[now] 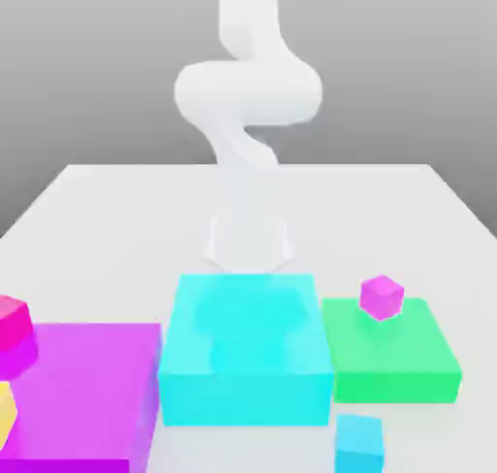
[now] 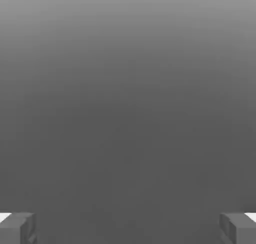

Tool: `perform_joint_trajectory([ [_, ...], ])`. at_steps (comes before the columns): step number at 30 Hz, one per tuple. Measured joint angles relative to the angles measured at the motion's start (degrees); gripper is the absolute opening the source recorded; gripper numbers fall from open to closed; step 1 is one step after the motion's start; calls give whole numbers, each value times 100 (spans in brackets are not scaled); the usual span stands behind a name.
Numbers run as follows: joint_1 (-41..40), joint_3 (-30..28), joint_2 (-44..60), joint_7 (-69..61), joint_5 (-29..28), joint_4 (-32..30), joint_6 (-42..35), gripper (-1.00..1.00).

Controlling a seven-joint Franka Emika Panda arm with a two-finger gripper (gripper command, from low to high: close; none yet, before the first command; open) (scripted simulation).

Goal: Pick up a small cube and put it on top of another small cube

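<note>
Reaching out from the hand (image 2: 128,228), wide open and empty between its fingertips, judge the coming move by the large cyan block (image 1: 245,398): from the arm (image 1: 248,92) beyond its far side, across to the small light-blue cube (image 1: 359,447) on the bench (image 1: 116,219), off its near corner towards the exterior view's right. Can't tell the exact bearing from hand to cube; afterwards, probably carry back to the small magenta cube (image 1: 381,297), above the green block (image 1: 393,388) beside that landmark.
</note>
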Motion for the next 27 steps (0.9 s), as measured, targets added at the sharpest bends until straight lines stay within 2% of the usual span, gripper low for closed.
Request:
perform_joint_trajectory([
  [14,1218,-484,2941,-3307,197,-294,1053,0],
  [22,1560,-374,4605,-5209,358,-460,1648,0],
  [27,1528,-162,5635,-6124,208,-540,2066,0],
])
